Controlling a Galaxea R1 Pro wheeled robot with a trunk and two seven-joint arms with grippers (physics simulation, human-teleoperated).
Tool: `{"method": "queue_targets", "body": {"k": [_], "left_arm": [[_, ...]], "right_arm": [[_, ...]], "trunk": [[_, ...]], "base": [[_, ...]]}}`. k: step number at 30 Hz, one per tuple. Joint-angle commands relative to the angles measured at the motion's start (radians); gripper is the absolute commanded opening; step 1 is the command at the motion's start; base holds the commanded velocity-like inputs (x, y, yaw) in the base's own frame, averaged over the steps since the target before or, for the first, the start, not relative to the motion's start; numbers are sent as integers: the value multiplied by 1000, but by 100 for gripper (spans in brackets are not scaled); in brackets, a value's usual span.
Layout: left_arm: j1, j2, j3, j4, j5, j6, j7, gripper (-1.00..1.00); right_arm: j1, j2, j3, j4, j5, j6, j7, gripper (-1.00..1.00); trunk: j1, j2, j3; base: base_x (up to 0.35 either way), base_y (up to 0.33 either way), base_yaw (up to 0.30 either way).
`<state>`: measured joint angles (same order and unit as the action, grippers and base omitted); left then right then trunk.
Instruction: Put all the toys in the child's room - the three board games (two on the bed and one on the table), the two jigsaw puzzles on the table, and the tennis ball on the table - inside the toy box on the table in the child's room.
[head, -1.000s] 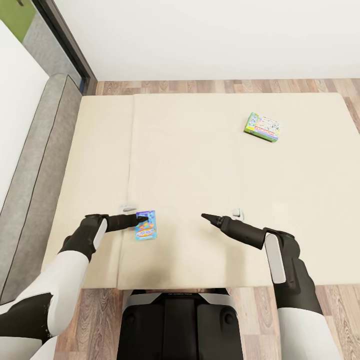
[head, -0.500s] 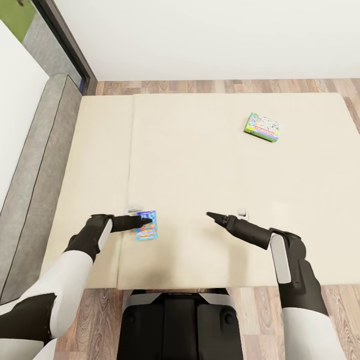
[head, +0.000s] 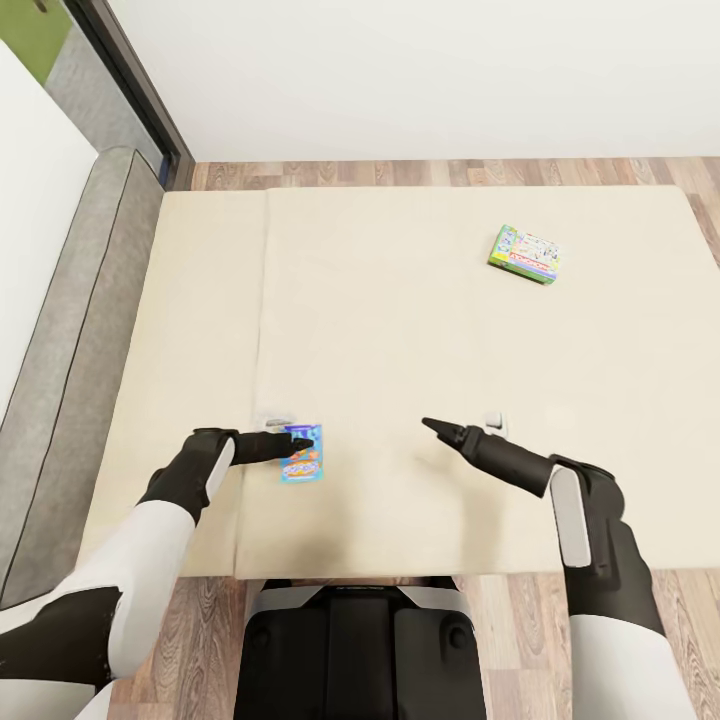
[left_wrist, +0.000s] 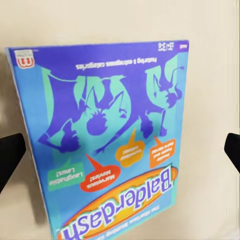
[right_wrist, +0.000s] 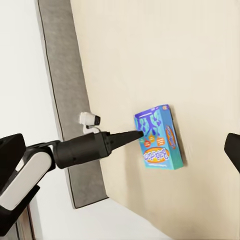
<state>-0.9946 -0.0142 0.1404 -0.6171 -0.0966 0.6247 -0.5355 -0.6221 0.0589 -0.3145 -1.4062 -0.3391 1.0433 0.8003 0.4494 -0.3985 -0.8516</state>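
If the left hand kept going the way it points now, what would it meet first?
The blue game box lying on the bed. The left hand already sits over its near edge, open fingers either side in the wrist view; whether it touches yet is unclear.

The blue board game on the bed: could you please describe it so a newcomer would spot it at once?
Start at the wide beige bed. Near its front edge, at the left gripper, lies a flat blue box lettered "Balderdash". The other game box, green-edged, lies far off toward the wall.
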Motion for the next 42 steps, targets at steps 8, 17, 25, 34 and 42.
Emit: {"method": "queue_targets", "body": {"k": [8, 17, 25, 34, 42], "left_arm": [[0, -17, 8, -1, -11, 7, 14, 100], [0, -21, 8, -1, -10, 11, 22, 100], [0, -28, 7, 0, -9, 16, 23, 100], [0, -30, 7, 0, -9, 60, 23, 100], [0, -29, 8, 0, -6, 98, 22, 100]], "right_arm": [[-2, 1, -4, -11, 6, 4, 7, 100], [-2, 1, -5, -12, 6, 4, 6, 100], [-2, 1, -5, -10, 5, 4, 5, 100], [-2, 1, -5, -10, 5, 4, 5, 100], [-2, 1, -5, -9, 5, 4, 4, 100]], "trunk": [[1, -2, -1], [1, -2, -1], [1, -2, -1], [1, -2, -1], [1, -2, -1]], "base": [[0, 0, 0], [0, 0, 0], [0, 0, 0], [0, 0, 0], [0, 0, 0]]}}
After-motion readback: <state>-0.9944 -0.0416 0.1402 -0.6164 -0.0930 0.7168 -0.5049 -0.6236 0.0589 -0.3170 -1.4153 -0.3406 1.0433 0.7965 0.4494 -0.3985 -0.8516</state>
